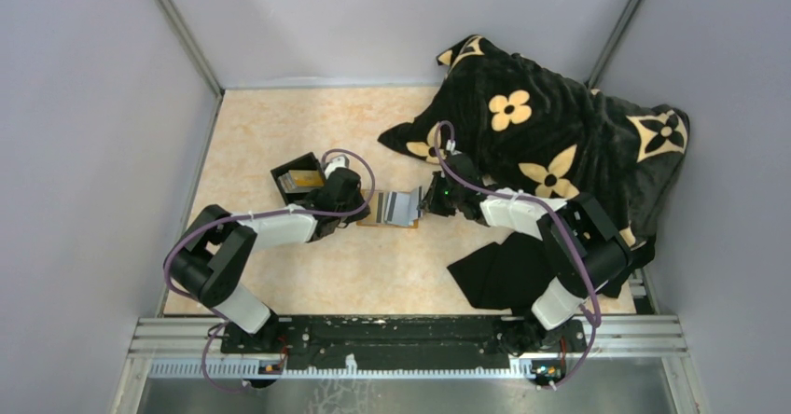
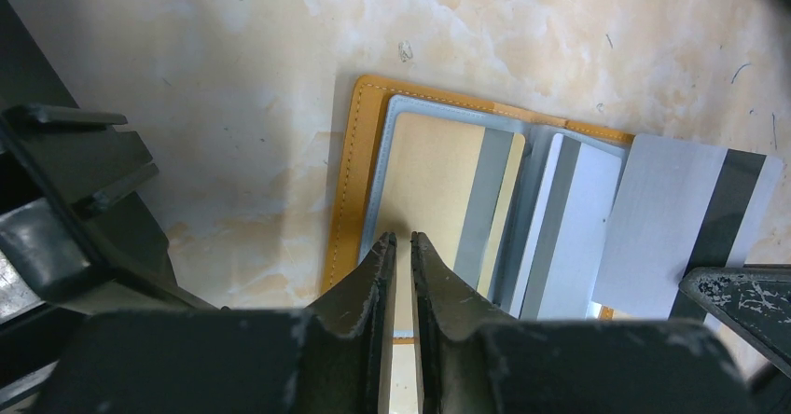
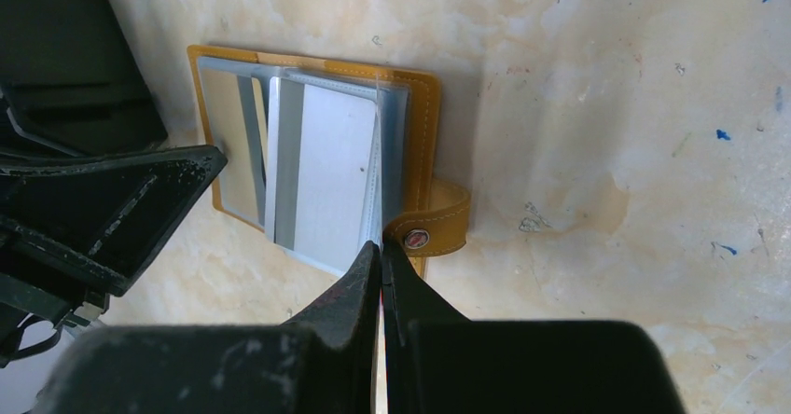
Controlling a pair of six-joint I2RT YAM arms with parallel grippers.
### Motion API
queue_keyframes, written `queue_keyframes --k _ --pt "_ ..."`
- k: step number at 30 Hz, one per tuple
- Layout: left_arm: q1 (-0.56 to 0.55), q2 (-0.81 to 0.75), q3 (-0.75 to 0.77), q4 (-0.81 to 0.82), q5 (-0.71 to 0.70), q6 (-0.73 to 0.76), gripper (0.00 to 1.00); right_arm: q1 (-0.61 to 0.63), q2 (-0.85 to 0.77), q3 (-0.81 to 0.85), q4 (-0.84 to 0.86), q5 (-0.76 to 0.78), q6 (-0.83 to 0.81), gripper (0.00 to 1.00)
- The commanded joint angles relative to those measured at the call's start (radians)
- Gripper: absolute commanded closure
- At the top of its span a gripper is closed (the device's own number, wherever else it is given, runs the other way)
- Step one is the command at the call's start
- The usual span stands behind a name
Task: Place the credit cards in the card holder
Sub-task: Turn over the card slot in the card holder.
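The card holder (image 2: pixel 350 181) lies open and flat on the bench (image 2: pixel 233 78) between the two arms, its snap strap (image 3: pixel 434 232) splayed to the right. A golden card (image 2: pixel 434 186) sits in the left clear pocket. A silver card (image 2: pixel 583 237) sits in the middle pocket, and its near end appears to stand proud of the sleeve. The right end effector (image 3: pixel 381 246) is closed. In the left wrist view it appears to pinch the near right corner of a striped silver card (image 2: pixel 667 213), which overhangs the holder's right side at a tilt and is not yet in a pocket. The left end effector (image 2: pixel 402 241) has its jaws a narrow slit apart with nothing between them, tips down over the left part of the golden card; whether they bear on it cannot be told. Hazards, as judged: a corner pinch gives poor control, so the striped card may pivot in the grip and meet the pocket mouth askew, buckling the clear film or riding over it. The holder looks light and is unrestrained unless the left tips press on it, so a push from the right could slide it or fold it shut. Contact could drag the proud silver card out. The two end effectors work close together and could collide. A black box (image 1: pixel 297 181) stands just beyond the left arm; its contents are too small to identify.
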Motion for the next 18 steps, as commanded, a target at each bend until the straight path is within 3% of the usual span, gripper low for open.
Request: queue_keyframes --k 1,18 --pt "-0.011 0.061 -0.050 -0.114 0.002 0.005 0.82 -0.024 -0.004 -0.028 0.074 -0.035 0.037 1.00" --pt "-0.012 0.075 -0.036 -0.130 -0.005 0.013 0.82 -0.074 0.005 -0.082 0.189 -0.144 0.102 1.00"
